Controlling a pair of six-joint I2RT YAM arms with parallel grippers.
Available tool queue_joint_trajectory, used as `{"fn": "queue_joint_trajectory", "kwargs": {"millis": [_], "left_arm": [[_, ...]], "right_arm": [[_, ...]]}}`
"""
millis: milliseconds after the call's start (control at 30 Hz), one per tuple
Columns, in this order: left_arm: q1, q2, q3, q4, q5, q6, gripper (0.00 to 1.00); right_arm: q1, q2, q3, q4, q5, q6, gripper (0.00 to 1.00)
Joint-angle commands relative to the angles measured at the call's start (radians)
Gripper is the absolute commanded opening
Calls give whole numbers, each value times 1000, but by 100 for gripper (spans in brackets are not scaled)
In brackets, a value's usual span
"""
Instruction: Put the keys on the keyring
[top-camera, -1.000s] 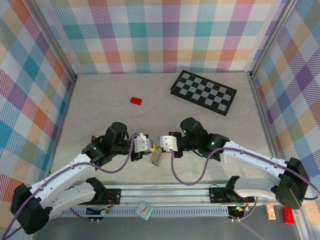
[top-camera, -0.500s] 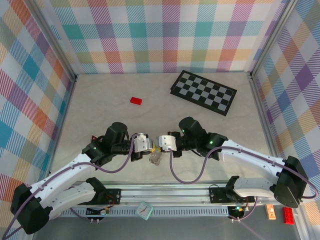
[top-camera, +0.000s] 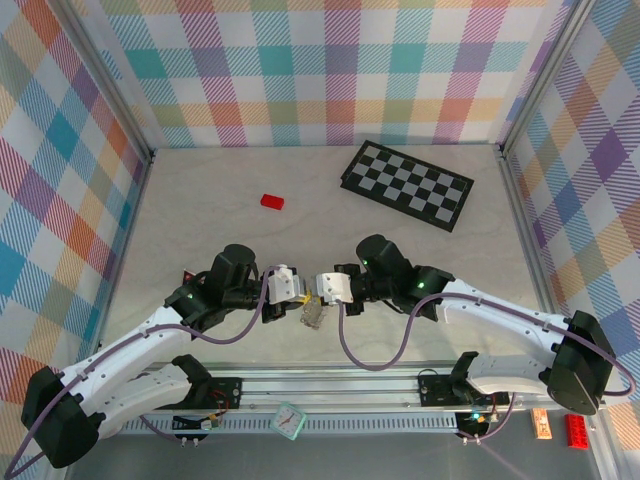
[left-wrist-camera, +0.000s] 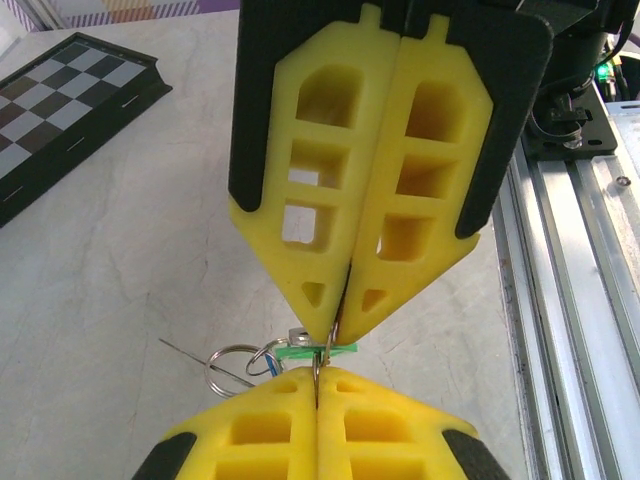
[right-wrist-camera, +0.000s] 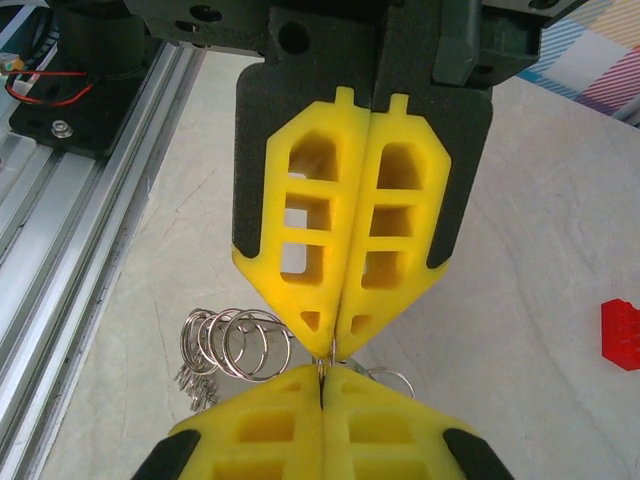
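Left fingers pinch the silvery wire keyring, which dangles just below them. Right fingers, tip to tip opposite, look pressed shut on the silvery keyring wire. Thread slowly, both pinches firm.

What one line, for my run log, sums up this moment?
left pincer: shut on keyring | right pincer: shut on keyring | green key: between pincers

Left tool and right tool clamped tip-to-tip, green key between
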Motion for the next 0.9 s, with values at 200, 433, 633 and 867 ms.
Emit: {"fn": "queue_joint_trajectory", "kwargs": {"millis": [200,433,633,867], "left_arm": [[-8,-7,38,42,13,-23,0],[-8,4,46,51,-34,-118,0],[-8,-7,6,159,-103,-373,0],[-8,-58,-58,251,-113,-465,0]], "right_arm": [[29,31,7,-52,-30,-58,0],[82,10,-51,34,130,-139,0],[115,7,-81,86,185,-162,0],[123,19,-72,42,149,-107,15]]}}
